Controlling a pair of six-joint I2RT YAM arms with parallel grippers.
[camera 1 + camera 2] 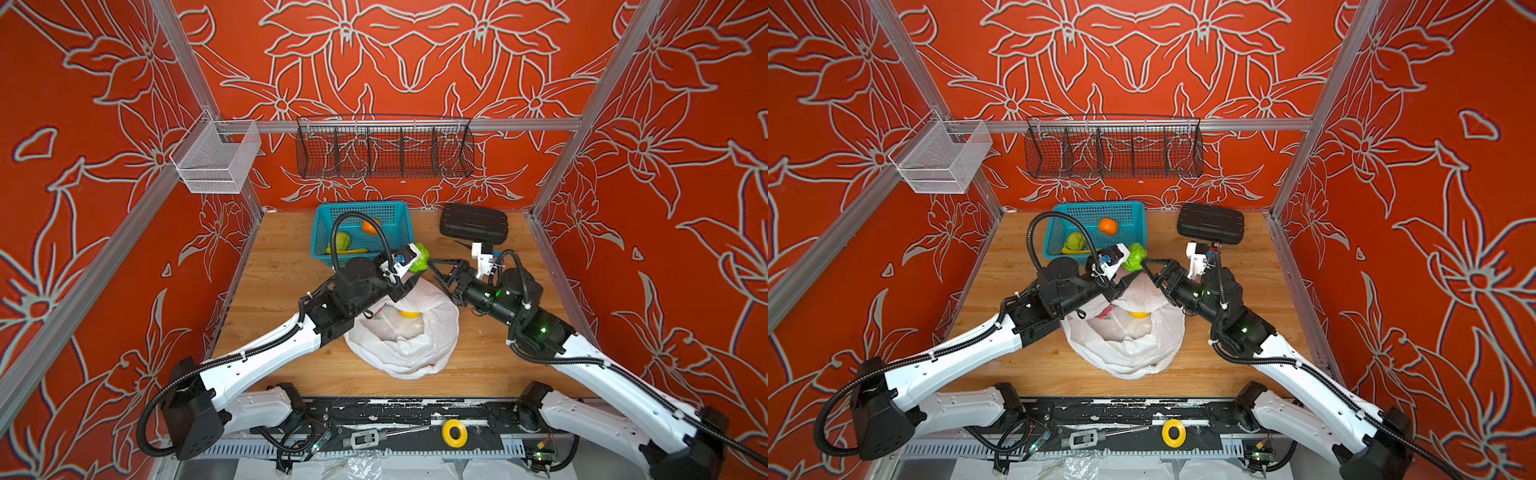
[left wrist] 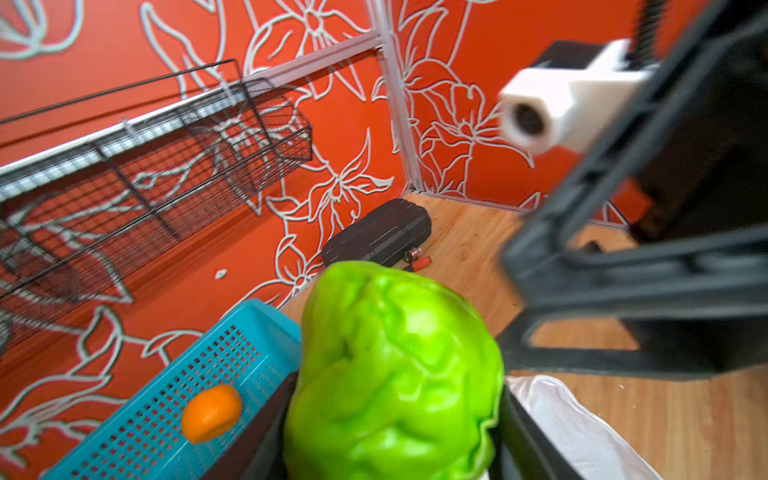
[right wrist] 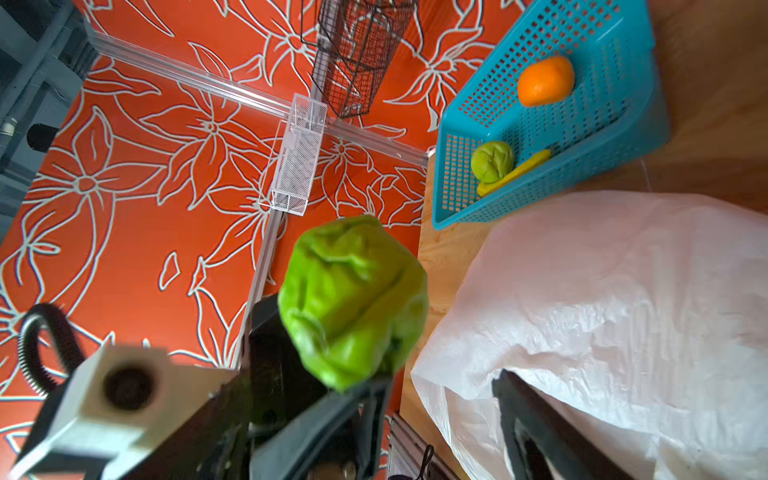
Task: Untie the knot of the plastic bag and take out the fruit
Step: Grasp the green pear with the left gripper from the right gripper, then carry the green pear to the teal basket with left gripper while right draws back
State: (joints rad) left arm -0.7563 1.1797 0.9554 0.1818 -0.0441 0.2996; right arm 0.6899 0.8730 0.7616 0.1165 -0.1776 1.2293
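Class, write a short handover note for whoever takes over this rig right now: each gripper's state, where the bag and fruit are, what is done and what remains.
Left gripper: shut on the bumpy green fruit, near the teal basket's corner.
Right gripper: open, beside that fruit, holding nothing.
Plastic bag: on the table, mouth open, with a yellow fruit inside.
The basket holds an orange, a pale green fruit and a banana.
Done: bag open, some fruit out.
Left: set down the green fruit, then empty the bag.
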